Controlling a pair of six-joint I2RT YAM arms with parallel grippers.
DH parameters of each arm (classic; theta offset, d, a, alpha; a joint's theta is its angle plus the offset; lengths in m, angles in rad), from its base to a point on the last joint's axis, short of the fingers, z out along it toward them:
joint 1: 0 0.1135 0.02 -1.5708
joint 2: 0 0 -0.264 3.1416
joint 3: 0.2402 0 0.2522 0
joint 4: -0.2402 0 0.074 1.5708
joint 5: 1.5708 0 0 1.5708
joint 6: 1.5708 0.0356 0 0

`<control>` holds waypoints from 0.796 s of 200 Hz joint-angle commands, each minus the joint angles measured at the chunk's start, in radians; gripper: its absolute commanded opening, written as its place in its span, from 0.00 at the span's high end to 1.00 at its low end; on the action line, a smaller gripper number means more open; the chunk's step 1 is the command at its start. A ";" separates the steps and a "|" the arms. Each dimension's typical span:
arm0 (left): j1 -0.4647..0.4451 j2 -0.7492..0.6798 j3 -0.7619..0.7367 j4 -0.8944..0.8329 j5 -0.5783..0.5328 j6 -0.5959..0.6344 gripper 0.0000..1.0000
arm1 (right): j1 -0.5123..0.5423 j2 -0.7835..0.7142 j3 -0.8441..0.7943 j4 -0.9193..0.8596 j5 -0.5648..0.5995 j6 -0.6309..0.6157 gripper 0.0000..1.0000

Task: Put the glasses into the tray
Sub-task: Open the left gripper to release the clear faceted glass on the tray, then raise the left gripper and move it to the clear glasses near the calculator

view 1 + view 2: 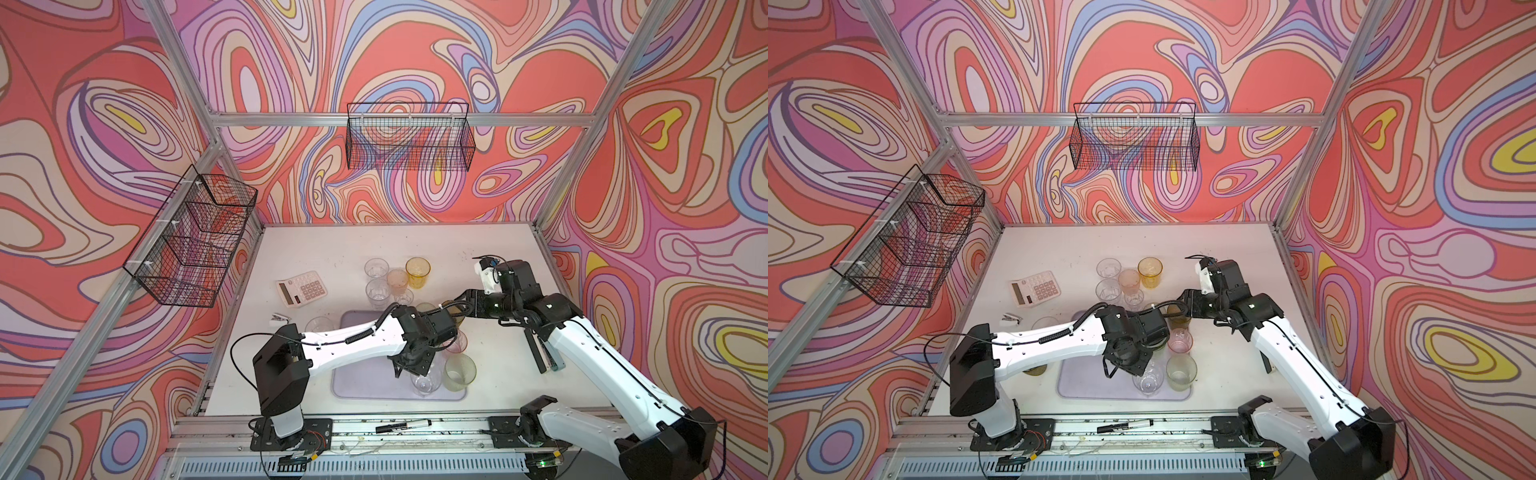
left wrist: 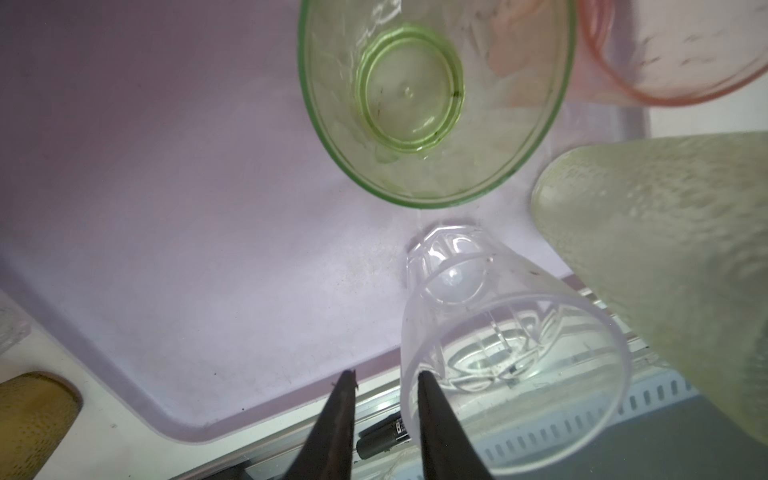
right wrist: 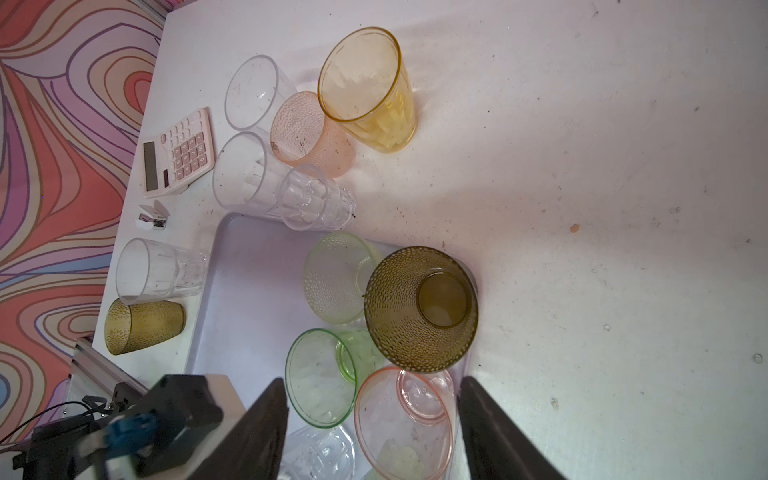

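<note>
Glasses [image 3: 336, 278]: about six stand in the tray [image 1: 361, 386] near the tabletop's [image 1: 498, 257] front edge; seven remain outside. Left claw [image 2: 384, 374], slightly parted, straddles a clear glass [image 2: 498, 332] at its rim without clamping it; right claw [image 3: 374, 380] gapes wide, seemingly empty.

Swirling bands of coral, lilac, cream, blue and yellow are covering the walls [image 1: 415, 54] on all three sides. Aluminium struts [image 1: 291, 119] are framing the booth. One black wire basket [image 1: 409, 137] is hanging from the back strut, and a second basket [image 1: 191, 241] is hanging along the left one. A white, scuffed counter [image 1: 316, 249] is lying below under soft, even light.
</note>
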 commanded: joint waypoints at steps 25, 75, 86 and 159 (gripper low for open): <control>0.075 -0.059 0.100 -0.127 -0.056 0.102 0.69 | -0.004 -0.020 0.012 -0.019 -0.002 -0.014 0.32; 0.175 -0.095 0.120 -0.133 -0.043 0.200 0.68 | -0.004 -0.021 0.013 -0.015 -0.014 -0.002 0.32; 0.199 -0.100 0.120 -0.135 -0.049 0.218 0.68 | -0.005 -0.020 0.015 -0.018 -0.018 -0.002 0.32; 0.405 -0.118 0.147 -0.096 -0.022 0.358 0.61 | -0.005 -0.039 0.043 -0.035 -0.015 0.001 0.32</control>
